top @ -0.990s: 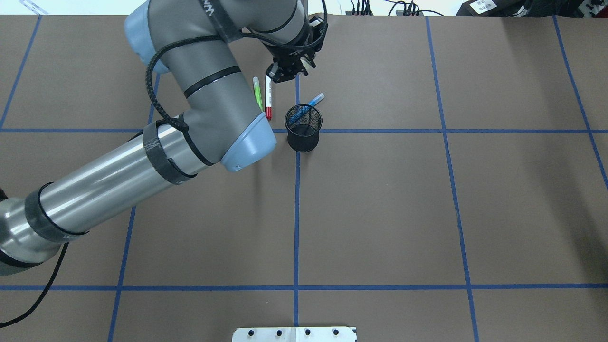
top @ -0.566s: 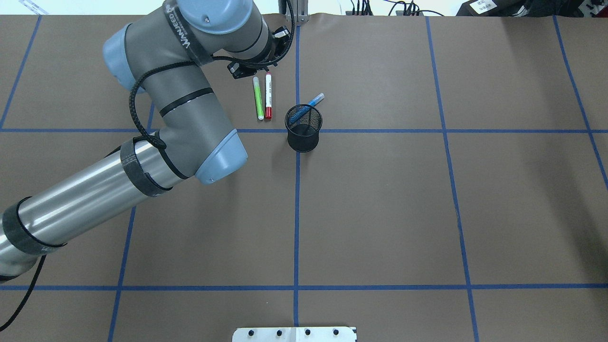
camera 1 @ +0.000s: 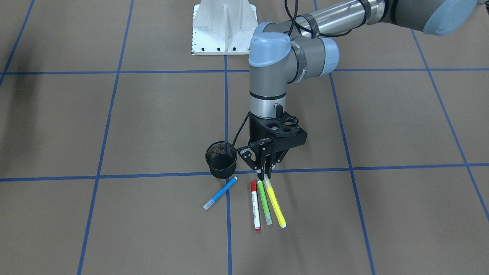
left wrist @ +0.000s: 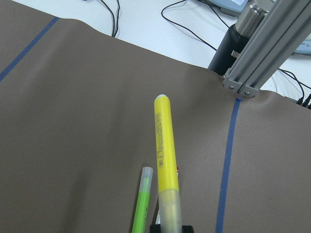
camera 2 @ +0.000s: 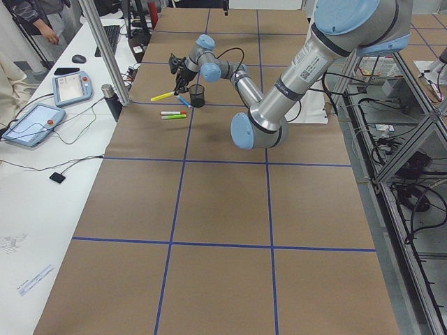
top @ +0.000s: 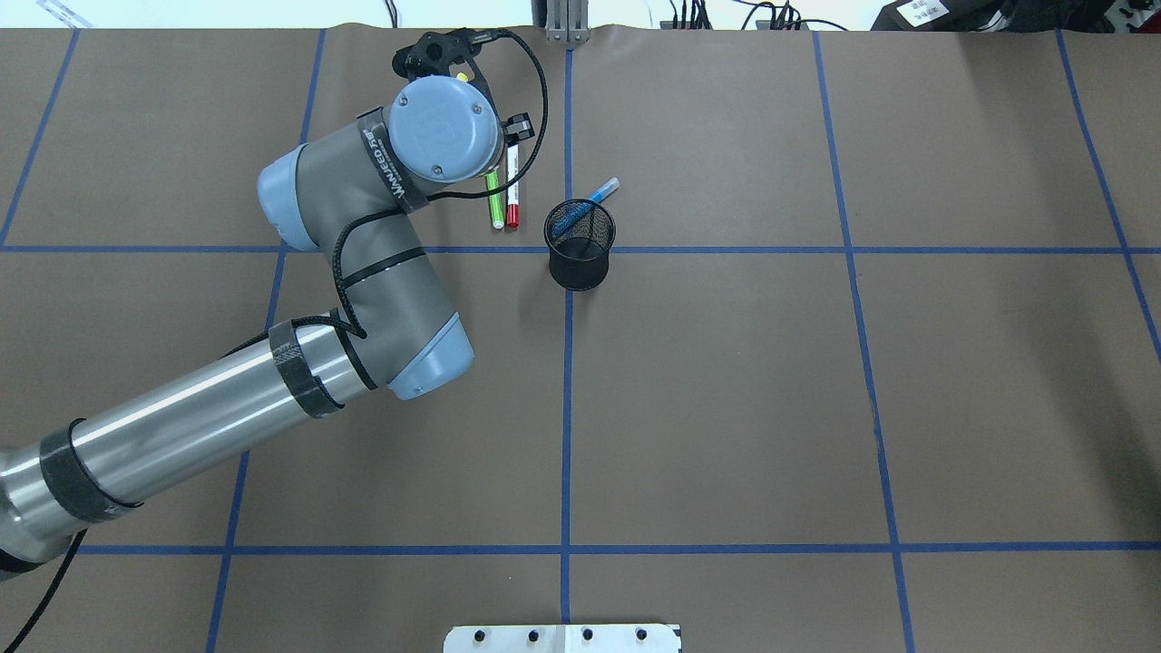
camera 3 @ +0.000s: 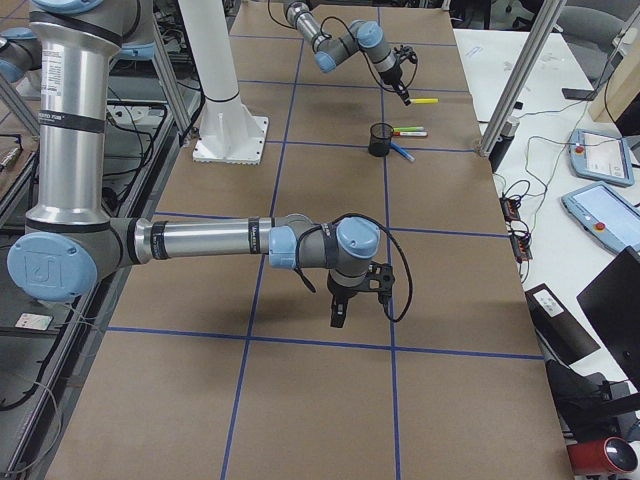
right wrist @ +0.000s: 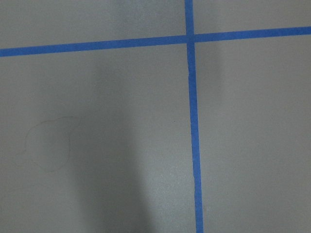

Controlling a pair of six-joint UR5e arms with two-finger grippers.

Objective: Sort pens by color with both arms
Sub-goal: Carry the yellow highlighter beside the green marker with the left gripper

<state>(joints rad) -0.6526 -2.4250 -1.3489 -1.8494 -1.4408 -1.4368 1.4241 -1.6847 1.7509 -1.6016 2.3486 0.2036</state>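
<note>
Four to sort: from the operators' side, the blue highlighter point(camera 1: 220, 193) lies leftmost by the black mesh cup point(camera 1: 221, 168). Next come the red-capped marker point(camera 1: 255, 206) and green highlighter point(camera 1: 264, 202), side by side on the surface point(camera 1: 382, 126), then the yellow highlighter point(camera 1: 276, 206).
Change: the left gripper point(camera 1: 265, 176) has swung from the cup side of the red-capped marker across to the green highlighter's outer side.
Meaning: yellow looks ready to be laid alongside green; sorting is unfinished.
Left arm point(camera 1: 267, 84): wrist tilted, gripper pointing down at a slant and pinching the yellow highlighter's translucent cap end; the barrel appears held off the surface.
Right arm point(camera 3: 200, 242): low over bare surface, well apart; I cannot tell the state of the right gripper point(camera 3: 338, 318).
</note>
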